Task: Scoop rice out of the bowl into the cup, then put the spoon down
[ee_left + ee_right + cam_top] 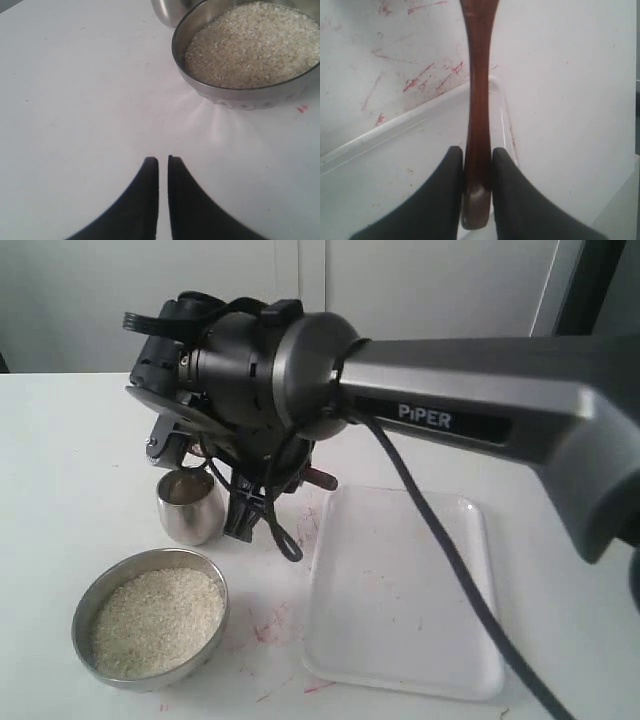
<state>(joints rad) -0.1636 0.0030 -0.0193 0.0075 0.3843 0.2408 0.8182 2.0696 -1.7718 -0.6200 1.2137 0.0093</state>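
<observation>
**Wooden spoon being gripped above tray corner**

A white tray, a steel bowl of rice and a small cup just beside the bowl are being carried by the white surface. The spoon's handle is being clamped by the right pincer. The left pincer, empty, is being held nearly closed.

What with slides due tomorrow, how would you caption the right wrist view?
Right gripper, jaws shut on the spoon by its slim handle, a corner of the tray behind.

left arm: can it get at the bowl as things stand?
Probably yes. The left gripper, shut and empty, faces the bowl with only bare table between. The right gripper holds the spoon by the cup, not over the bowl.
</observation>
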